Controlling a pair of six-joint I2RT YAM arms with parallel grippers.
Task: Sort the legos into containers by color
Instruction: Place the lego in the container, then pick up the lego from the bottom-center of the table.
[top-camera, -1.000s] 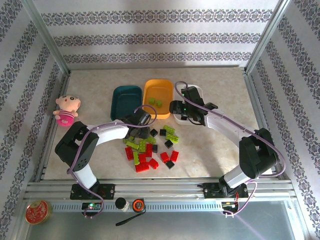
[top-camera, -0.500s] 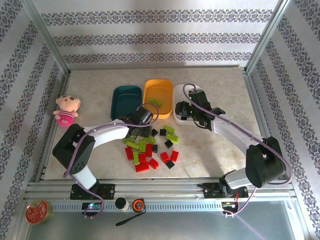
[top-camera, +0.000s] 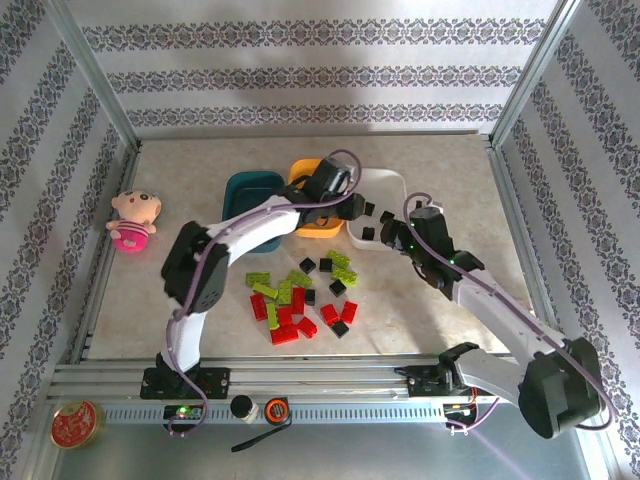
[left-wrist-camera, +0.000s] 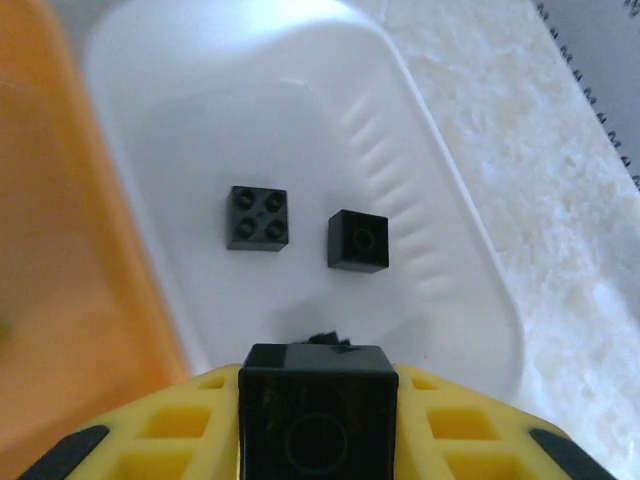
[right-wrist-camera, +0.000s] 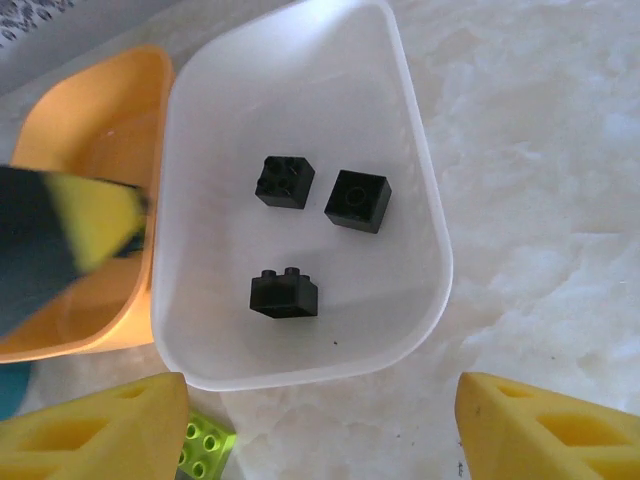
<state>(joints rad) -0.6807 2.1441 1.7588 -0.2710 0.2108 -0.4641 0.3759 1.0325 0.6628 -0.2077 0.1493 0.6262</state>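
Note:
My left gripper (left-wrist-camera: 315, 425) is shut on a black lego (left-wrist-camera: 315, 400) and hangs over the left edge of the white container (left-wrist-camera: 300, 120), where two black legos (left-wrist-camera: 258, 217) lie below it. In the top view the left gripper (top-camera: 350, 205) sits at the white container's (top-camera: 395, 180) left side. My right gripper (right-wrist-camera: 320, 440) stands open just in front of the white container (right-wrist-camera: 300, 100), which holds three black legos (right-wrist-camera: 284, 294). The orange-yellow container (top-camera: 303, 170) and the teal one (top-camera: 250, 195) stand to the left. Loose red (top-camera: 295, 320), lime (top-camera: 280, 287) and black legos (top-camera: 325, 265) lie in front.
A pink doll (top-camera: 133, 220) lies at the table's left side. A round red-gold tin (top-camera: 75, 425) sits on the rail at the near left. One lime brick (right-wrist-camera: 205, 455) lies beside my right gripper's left finger. Metal frame posts border the table.
The left arm has swung from the brick pile up to the white container, shut on a black lego. The right gripper has shifted a little to the right, still close to that container.

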